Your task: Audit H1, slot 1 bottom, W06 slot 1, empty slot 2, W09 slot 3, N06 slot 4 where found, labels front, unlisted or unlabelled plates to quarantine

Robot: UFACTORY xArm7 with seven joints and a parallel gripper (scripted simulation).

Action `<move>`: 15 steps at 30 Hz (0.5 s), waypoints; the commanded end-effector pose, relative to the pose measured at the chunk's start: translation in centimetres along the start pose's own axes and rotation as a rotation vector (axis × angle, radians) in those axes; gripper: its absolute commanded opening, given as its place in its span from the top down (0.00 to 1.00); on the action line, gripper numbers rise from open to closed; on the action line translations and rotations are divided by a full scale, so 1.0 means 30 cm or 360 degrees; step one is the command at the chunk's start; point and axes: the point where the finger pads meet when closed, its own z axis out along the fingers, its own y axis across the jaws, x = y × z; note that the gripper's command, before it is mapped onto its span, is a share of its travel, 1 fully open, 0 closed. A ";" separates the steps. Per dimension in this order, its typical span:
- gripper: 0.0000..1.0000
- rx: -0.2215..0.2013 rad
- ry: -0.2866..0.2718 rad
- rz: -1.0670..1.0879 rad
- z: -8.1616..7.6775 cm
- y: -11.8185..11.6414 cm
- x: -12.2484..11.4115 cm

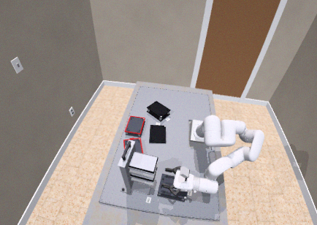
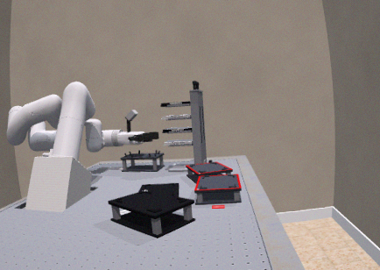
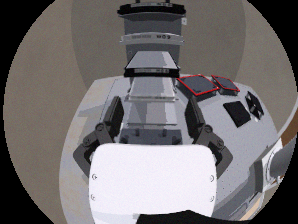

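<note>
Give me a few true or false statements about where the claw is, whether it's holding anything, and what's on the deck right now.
1. The claw is shut on a plate. False: its fingers stand wide open with nothing between them.
2. The claw points toward the plate hotel, level with its lower shelves. True.
3. Both red-rimmed nests sit beside the hotel's post, on the side of the deck away from the arm's base. True.
4. The claw hangs above the red-rimmed nests. False: it hangs above the dark nest in front of the hotel.
5. The hotel lies tipped over on the deck. False: it stands upright, shelves sticking out toward the arm.
</note>
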 end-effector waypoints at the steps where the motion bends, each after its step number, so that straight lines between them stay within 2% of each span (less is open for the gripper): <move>1: 0.00 -0.0002 0.0000 0.0004 -0.016 0.001 0.003; 15: 0.00 -0.0002 0.0000 0.0004 -0.088 0.001 0.003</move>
